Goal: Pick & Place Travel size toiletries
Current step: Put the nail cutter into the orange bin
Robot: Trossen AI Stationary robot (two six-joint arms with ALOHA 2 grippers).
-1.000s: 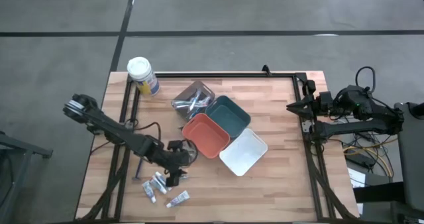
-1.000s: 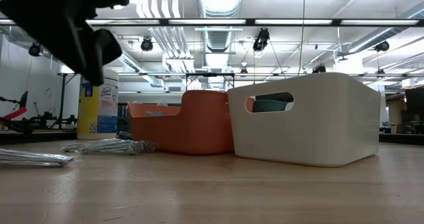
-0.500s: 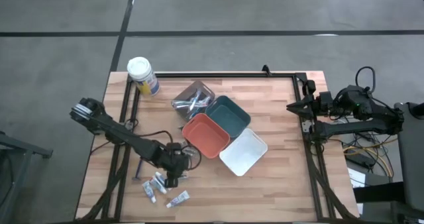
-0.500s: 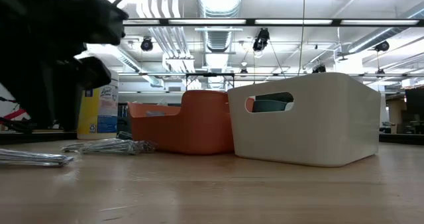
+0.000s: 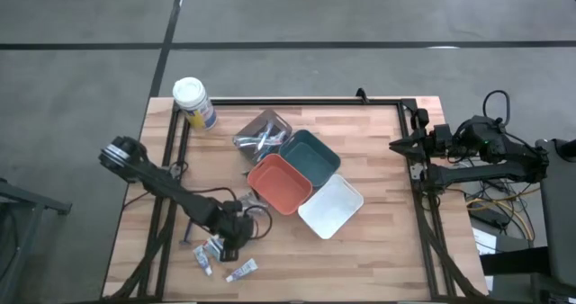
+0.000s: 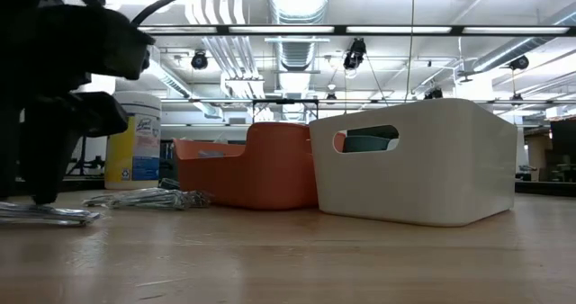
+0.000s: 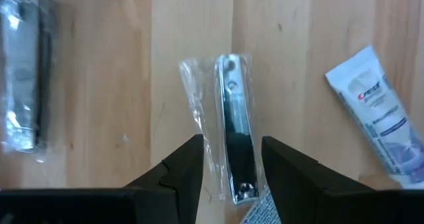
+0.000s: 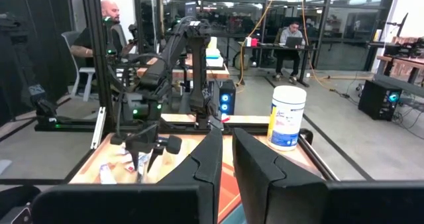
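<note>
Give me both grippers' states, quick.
Left gripper: open, straddling the wrapped nail clipper, not gripping.
Right gripper: nearly shut, empty, parked at table's edge.

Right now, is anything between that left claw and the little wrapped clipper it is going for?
Nothing visible: the open left end effector straddles the wrapped nail clipper on the bare table. The toothpaste tube lies off to one side.

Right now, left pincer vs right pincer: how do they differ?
The left pincer is down at the table with its fingers apart on either side of a bagged nail clipper; the right pincer is parked at the table's right edge, fingers nearly together, empty. The left points down at the wood; the right looks level across the table. Both are dark two-finger pincers.
</note>
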